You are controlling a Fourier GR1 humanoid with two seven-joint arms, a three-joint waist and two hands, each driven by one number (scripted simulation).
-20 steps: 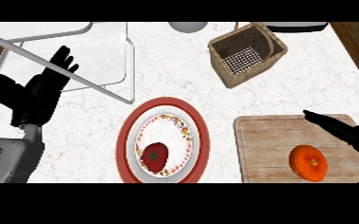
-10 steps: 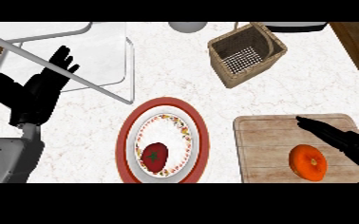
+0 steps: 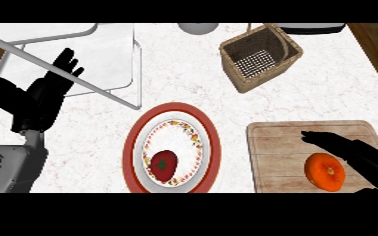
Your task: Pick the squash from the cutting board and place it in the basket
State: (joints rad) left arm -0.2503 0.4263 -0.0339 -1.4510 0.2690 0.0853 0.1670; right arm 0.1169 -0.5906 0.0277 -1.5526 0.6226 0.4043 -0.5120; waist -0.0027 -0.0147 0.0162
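While the squash (image 3: pixel 325 171) sits untouched near the right end of the cutting board (image 3: pixel 280 155), the right hand (image 3: pixel 347 148) has crept further in from the right edge over the last second and now hangs just above and beside it, fingers straight and apart, not curled round anything. No contact that I can see. My read: still the approach step, grasp not started; the hand needs to come down and close round the squash before any lift. Basket (image 3: pixel 260 57) stands well apart up the counter, tilted, mouth open. Left hand (image 3: pixel 50 86) rests open at the left edge, fingers up. Plate (image 3: pixel 173 150) with a red fruit (image 3: pixel 164 162) lies between, off the carry path.
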